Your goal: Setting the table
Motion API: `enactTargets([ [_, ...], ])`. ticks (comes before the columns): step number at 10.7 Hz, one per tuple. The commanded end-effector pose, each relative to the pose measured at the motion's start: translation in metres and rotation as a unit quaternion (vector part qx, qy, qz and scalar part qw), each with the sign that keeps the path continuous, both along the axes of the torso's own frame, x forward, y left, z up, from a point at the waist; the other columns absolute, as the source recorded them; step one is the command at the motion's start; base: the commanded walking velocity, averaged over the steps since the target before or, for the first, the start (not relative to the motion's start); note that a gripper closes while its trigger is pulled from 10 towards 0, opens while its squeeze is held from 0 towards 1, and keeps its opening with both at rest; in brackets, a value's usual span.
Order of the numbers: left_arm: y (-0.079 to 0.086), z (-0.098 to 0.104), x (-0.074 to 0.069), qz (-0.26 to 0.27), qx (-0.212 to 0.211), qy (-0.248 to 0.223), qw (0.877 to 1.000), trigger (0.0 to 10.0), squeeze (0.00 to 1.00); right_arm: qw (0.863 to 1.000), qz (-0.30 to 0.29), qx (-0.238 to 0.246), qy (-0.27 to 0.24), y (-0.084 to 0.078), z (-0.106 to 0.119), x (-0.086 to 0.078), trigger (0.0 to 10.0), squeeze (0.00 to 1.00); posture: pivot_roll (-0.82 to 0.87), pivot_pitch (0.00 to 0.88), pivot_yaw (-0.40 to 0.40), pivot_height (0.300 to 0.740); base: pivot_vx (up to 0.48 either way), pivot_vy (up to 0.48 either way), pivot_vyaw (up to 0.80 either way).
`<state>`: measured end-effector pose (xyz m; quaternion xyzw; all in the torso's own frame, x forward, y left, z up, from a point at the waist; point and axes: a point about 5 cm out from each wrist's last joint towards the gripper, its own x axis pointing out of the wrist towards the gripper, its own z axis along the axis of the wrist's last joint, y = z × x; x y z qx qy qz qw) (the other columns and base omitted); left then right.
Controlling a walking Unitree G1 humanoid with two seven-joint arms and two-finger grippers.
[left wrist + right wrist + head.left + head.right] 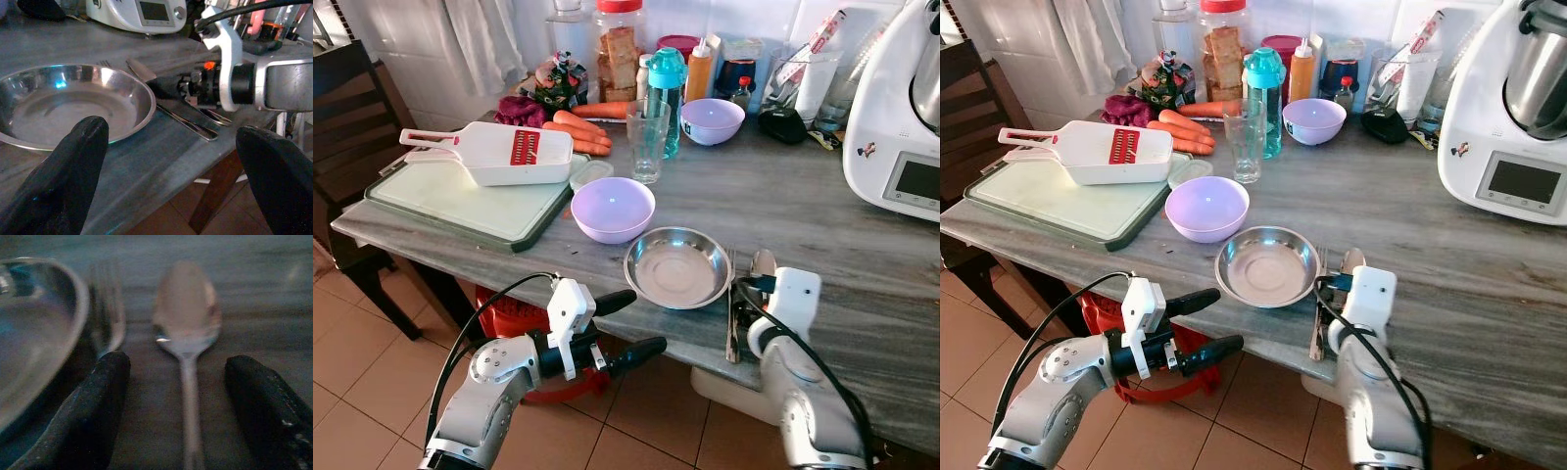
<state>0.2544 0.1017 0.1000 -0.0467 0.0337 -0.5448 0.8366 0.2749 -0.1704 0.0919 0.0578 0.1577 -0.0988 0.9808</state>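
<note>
Here, the scene is set out line by line.

Spoon position: the spoon [188, 340] is seen lying flat on the counter [862, 294], just right of the fork [105, 313] and the steel plate [677, 266].
Key relation: the spoon's handle is framed between the spread fingers of the right gripper [181, 406]; its long axis runs along the fingers, bowl pointing away from them.
Right fingers: held open, one on each side of the handle, nothing gripped.
Nearer arm: the right arm is judged far nearer; the left gripper [631, 323] is held open off the counter's front edge, below the plate.
Coming move: a close on the handle is judged likely, so a square approach is called for.
Materials: spoon, fork and plate are polished metal, thin and slippery; the counter is grey veined stone, smooth.
Shapes: the plate is round and shallow; the lilac bowl [612, 209] behind it is matte and deeper.
</note>
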Motion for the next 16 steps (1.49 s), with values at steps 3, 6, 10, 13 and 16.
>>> enactTargets([
  [3,0.002,0.001,0.000,-0.002,0.008,0.000,1.000,10.0,0.00,0.998,-0.021,-0.010,-0.052,-0.006,0.021,0.001,10.0,1.00,0.00,0.023,0.036,0.740,0.000,0.000,0.00],
  [6,0.000,0.004,0.001,0.012,0.000,-0.005,1.000,10.0,0.00,0.986,-0.008,-0.061,-0.154,-0.002,0.052,0.005,10.0,1.00,0.00,0.026,0.033,0.740,0.000,0.000,0.00],
  [10,0.007,0.010,0.011,0.100,-0.040,-0.006,0.994,10.0,0.00,0.972,0.034,-0.102,-0.209,0.006,0.064,0.000,10.0,1.00,0.00,0.029,0.025,0.740,0.000,0.000,0.00],
  [13,0.021,0.014,0.035,0.277,-0.019,-0.028,0.960,10.0,0.00,0.965,0.046,-0.116,-0.229,0.005,0.066,-0.003,10.0,0.73,0.02,0.025,0.008,0.740,0.000,0.000,0.00],
  [16,0.039,0.015,0.038,0.403,-0.010,-0.048,0.914,10.0,0.00,0.966,0.042,-0.118,-0.228,0.006,0.064,-0.005,10.0,0.00,0.03,0.017,-0.010,0.740,0.000,0.000,0.00],
])
